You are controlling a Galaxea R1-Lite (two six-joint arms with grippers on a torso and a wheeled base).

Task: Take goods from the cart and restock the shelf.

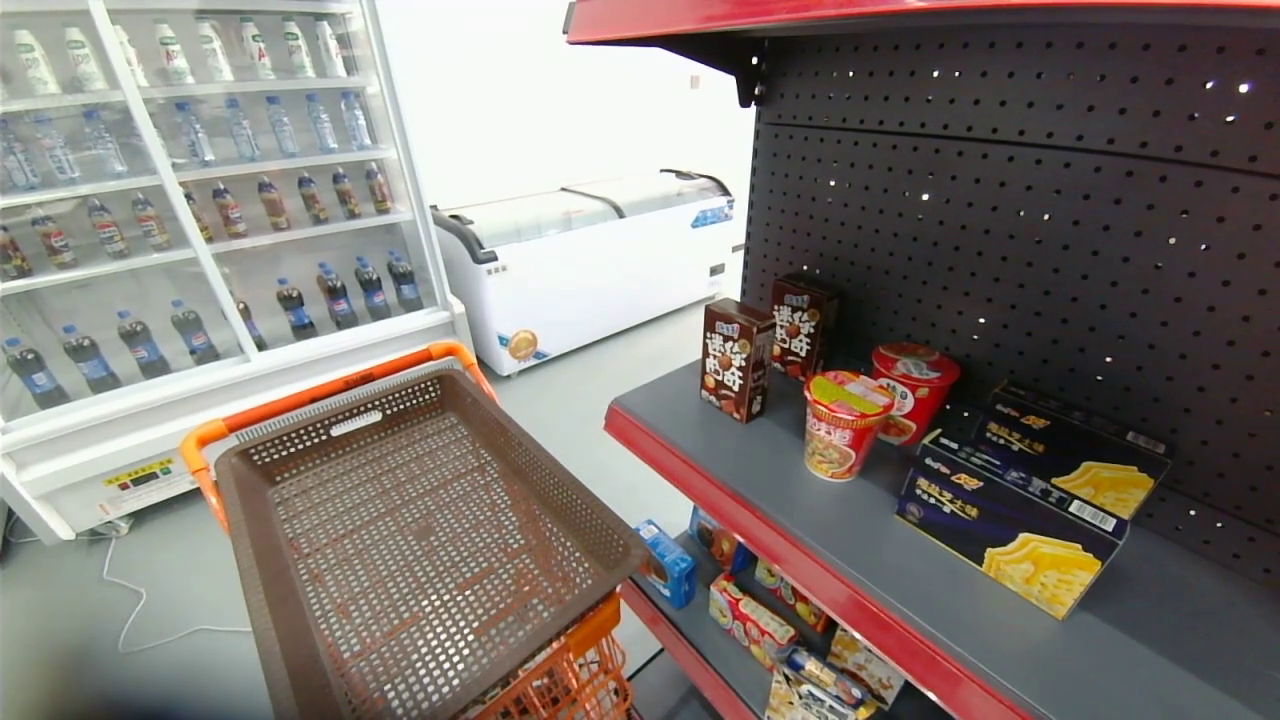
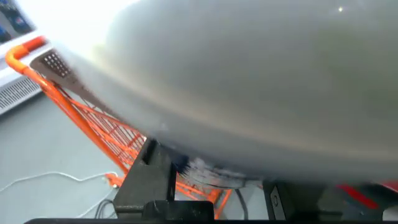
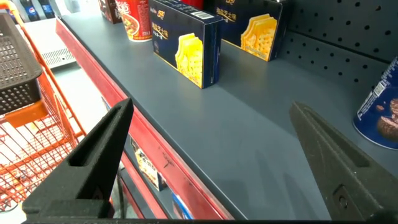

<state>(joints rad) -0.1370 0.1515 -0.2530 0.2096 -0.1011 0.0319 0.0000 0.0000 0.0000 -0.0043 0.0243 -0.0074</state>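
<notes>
The right gripper (image 3: 211, 111) hangs over the shelf (image 3: 249, 177), jaws spread. By the cart (image 1: 447, 350), I cannot tell the left gripper's (image 2: 208, 205) state.

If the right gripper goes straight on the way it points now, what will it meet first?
Most likely the grey shelf board, bare ahead of the right gripper with its fingers open. The nearer dark blue box stands farther along. Depth is unclear.
</notes>
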